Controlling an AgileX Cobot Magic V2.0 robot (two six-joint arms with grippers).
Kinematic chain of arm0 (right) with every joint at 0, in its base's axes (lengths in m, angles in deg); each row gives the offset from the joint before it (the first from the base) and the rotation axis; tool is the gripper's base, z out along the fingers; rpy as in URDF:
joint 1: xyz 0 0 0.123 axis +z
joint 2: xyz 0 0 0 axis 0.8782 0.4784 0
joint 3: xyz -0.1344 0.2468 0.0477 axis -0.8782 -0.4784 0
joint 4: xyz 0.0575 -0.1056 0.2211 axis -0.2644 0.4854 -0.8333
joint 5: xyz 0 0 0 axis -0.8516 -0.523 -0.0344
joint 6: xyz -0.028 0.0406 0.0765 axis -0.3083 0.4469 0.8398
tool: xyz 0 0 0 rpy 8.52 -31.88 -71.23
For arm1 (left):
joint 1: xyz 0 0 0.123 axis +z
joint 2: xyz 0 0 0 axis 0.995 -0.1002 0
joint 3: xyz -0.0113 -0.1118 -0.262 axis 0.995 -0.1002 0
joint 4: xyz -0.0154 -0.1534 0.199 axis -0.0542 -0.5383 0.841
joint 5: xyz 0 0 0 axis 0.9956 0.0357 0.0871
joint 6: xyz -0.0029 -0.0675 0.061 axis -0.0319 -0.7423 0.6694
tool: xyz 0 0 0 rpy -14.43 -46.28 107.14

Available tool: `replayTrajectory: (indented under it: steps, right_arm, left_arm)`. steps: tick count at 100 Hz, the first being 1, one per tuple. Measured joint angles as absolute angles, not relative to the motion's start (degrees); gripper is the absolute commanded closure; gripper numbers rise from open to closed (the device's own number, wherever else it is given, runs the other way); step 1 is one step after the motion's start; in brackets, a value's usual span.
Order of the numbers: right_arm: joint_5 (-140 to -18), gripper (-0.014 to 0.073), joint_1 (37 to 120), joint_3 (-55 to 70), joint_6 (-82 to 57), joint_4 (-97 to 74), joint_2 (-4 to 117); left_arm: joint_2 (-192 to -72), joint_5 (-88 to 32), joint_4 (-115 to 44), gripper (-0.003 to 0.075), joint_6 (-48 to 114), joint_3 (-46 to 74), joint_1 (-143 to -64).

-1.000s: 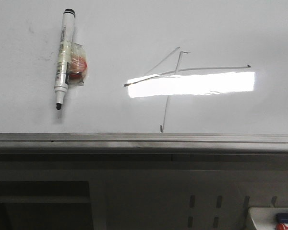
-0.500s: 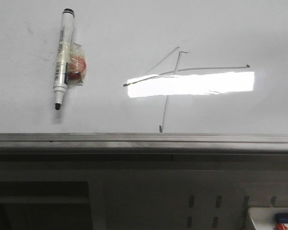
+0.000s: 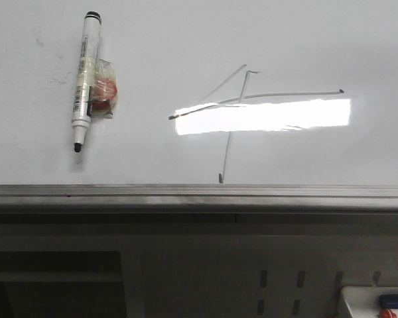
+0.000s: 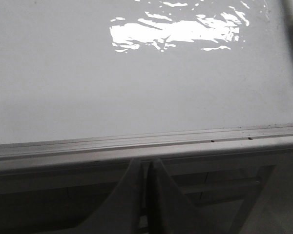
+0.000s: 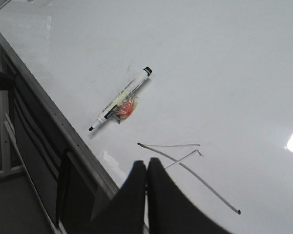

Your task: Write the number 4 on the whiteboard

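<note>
The number 4 is drawn in thin dark lines on the whiteboard, with a faint diagonal, a long crossbar and a vertical stroke ending near the grey edge strip. It also shows in the right wrist view. A white marker with a black tip and a red-and-clear taped piece lies loose on the board, left of the 4; it also shows in the right wrist view. My right gripper is shut and empty above the board's near edge. My left gripper is shut and empty, below the board's edge strip.
A bright light reflection lies across the 4's crossbar. Below the board's edge is a dark grey frame with slots. A white box with blue and red items sits at the lower right.
The marker and the 4 have shifted slightly left in the front view. Nothing was taken hold of or let go.
</note>
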State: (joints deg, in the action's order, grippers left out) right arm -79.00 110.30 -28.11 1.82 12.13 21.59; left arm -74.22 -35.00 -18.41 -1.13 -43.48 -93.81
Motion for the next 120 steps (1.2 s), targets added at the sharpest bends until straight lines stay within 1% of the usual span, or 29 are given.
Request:
replayTrajectory:
  steps: [48,59,66,75,85,106,120]
  right_arm:
    - [-79.0,0.0638,110.3,-28.1,1.8,12.1,21.6]
    - [-82.6,0.0638,110.0,-28.2,1.9,12.1,21.6]
    - [-85.0,0.0638,108.1,-29.1,4.5,12.1,21.6]
    - [-87.4,0.0638,102.8,-31.8,11.5,12.7,21.5]
    - [-88.5,0.0638,93.4,-36.0,15.7,13.5,19.1]
    - [-87.7,0.0638,75.7,-46.5,17.2,14.0,7.6]
    - [-87.7,0.0638,68.5,-52.9,17.2,12.0,1.6]
  left_arm:
    - [-74.2,-35.0,-18.4,0.0741,-1.1,-43.4,-93.8]
    - [-74.2,-35.0,-18.4,0.0741,-1.1,-43.4,-93.8]
    - [-74.2,-35.0,-18.4,0.0741,-1.1,-43.4,-93.8]
    - [-74.2,-35.0,-18.4,0.0741,-1.1,-43.4,-93.8]
    - [-74.2,-35.0,-18.4,0.0741,-1.1,-43.4,-93.8]
    - [-74.2,-35.1,-18.4,0.0741,-1.1,-43.4,-93.8]
    - [-74.2,-35.1,-18.4,0.0741,-1.1,-43.4,-93.8]
